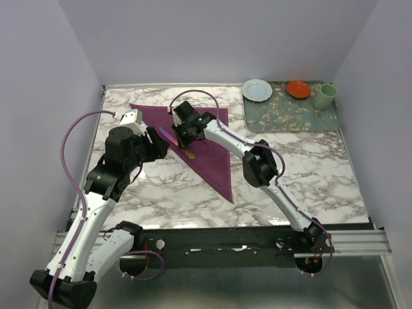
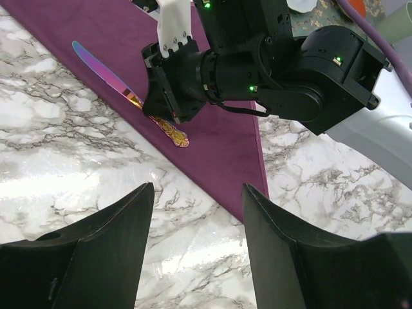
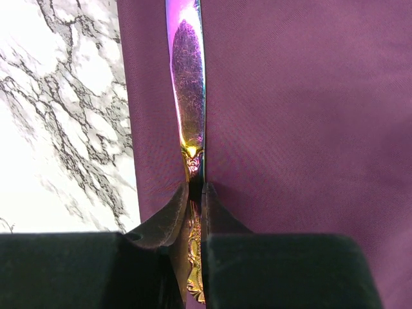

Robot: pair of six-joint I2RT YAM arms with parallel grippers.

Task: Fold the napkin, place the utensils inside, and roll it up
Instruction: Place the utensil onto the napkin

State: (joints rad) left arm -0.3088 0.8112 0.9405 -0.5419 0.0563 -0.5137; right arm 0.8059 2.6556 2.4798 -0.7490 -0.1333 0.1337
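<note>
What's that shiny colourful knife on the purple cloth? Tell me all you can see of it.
The knife is slim and metallic-looking, with a glossy rainbow purple-pink blade and an ornate gold handle. It lies on the purple napkin, near its long edge, blade pointing away from the right pincer, whose two black fingers pinch the handle.

Note: your knife point(image 3: 188, 84) lies on the napkin point(image 3: 302, 116). Its handle sits between the right gripper point(image 3: 196, 196) fingers and its blade runs straight ahead of it. The napkin spreads under and right of that gripper, with bare desk point(image 3: 58, 96) to its left. Your left gripper point(image 2: 197, 212) hangs over desk, knife ahead.
</note>
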